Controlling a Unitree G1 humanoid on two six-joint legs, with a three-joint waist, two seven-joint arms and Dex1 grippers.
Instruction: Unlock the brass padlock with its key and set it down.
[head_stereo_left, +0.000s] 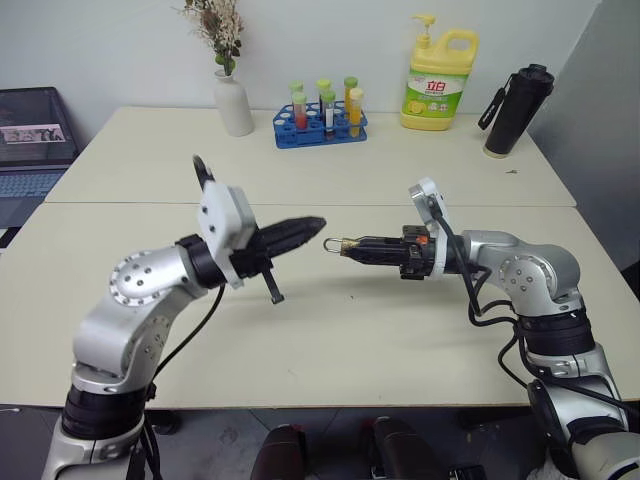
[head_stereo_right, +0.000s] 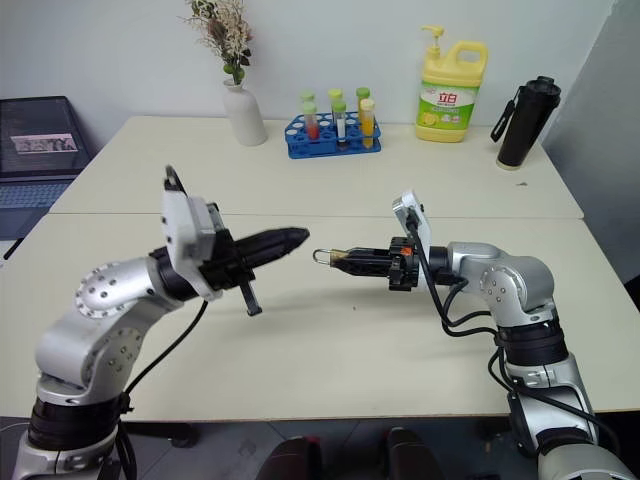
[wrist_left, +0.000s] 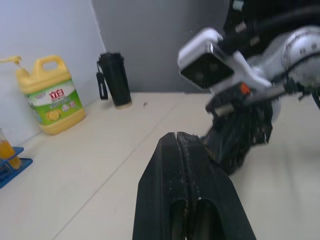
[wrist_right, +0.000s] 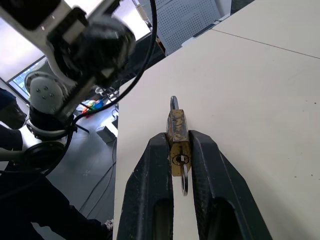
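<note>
While both arms hung above the table (head_stereo_left: 330, 340):
Right gripper (wrist_right: 179, 142): clamped on the brass padlock (wrist_right: 177, 135), fingers nearly closed around its body.
Padlock axis: long axis ran along the fingers, level; shackle (head_stereo_left: 331, 243) poked past the fingertips toward the left gripper.
Keyhole end: faced back toward the wrist, between the fingers.
Left gripper (head_stereo_left: 312, 226): fully closed, nothing visible in it, tip just short of the shackle.
Key: couldn't make it out.
</note>
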